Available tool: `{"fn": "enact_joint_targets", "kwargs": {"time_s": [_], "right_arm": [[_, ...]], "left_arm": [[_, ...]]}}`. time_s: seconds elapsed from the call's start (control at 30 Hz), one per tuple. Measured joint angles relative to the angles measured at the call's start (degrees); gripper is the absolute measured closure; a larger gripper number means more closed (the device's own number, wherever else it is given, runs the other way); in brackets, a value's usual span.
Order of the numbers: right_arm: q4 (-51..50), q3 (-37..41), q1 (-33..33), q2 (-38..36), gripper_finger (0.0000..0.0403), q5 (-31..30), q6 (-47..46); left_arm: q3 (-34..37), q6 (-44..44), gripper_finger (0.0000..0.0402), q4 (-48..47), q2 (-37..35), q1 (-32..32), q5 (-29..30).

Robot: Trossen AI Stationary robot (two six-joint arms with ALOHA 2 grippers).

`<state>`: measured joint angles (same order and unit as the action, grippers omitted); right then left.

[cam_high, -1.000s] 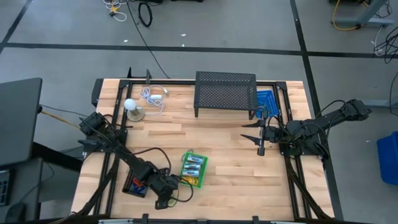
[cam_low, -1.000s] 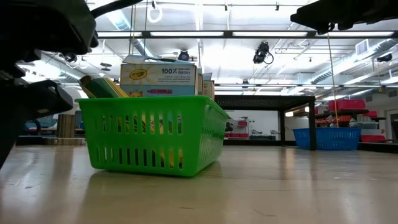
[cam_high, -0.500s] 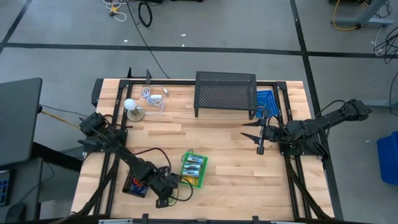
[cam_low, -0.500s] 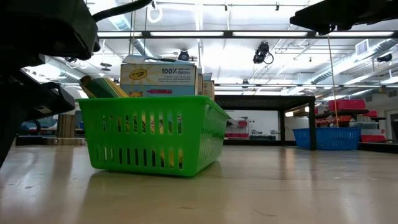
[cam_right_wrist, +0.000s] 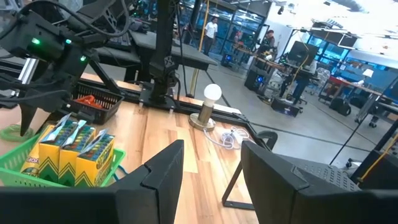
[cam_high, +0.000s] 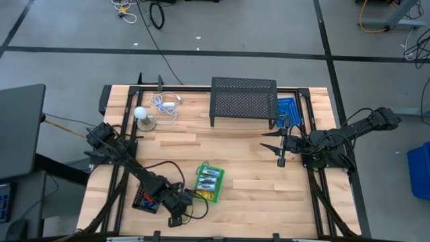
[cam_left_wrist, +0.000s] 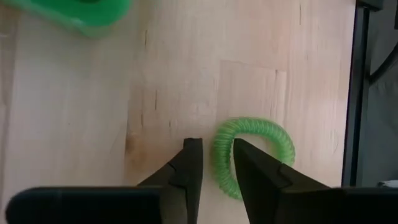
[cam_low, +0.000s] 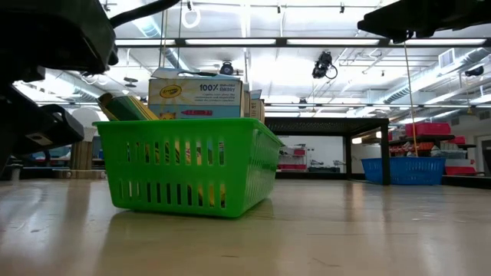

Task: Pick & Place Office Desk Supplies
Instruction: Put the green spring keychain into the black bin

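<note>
One green loop [cam_left_wrist: 254,155] between left hand [cam_left_wrist: 216,163] fingers, beside table edge [cam_left_wrist: 356,93].

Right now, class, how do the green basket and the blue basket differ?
The green basket sits near the table's front by the left gripper; the blue basket sits at the back right. The green basket holds yellow crayon boxes; the blue basket's contents can't be made out. Both are slotted plastic.

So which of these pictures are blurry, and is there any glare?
Low view: the green basket is sharp, the dark arm parts close to the lens are smeared, and the ceiling lights glare white. Left wrist view: the green loop looks soft and fuzzy. Right wrist view: the room behind is bright and hazy.
</note>
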<state>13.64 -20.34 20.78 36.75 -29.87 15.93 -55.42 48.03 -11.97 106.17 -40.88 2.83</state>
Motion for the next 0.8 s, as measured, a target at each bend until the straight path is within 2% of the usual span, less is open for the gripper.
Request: {"fn": "enact_joint_targets", "kwargs": {"time_s": [0.13,0.3,0.53,0.8], "right_arm": [[0.01,0.00,0.00,-0.01,0.0231,0.00,0.01],[-0.01,-0.01,0.00,-0.01,0.0231,-1.22,0.00],[0.02,0.00,0.00,-0.01,0.0231,-1.26,-0.01],[0.05,0.00,0.00,0.00,0.0231,-1.27,-0.20]], "left_arm": [[0.00,-1.13,0.0323,-0.53,0.07,-0.02,0.97],[-0.02,-2.74,0.0386,-0.90,0.07,-0.04,2.35],[0.13,-4.18,0.0393,-1.71,-0.92,-0.06,4.03],[0.26,-3.87,0.0393,-6.75,-3.75,-0.04,6.70]]}}
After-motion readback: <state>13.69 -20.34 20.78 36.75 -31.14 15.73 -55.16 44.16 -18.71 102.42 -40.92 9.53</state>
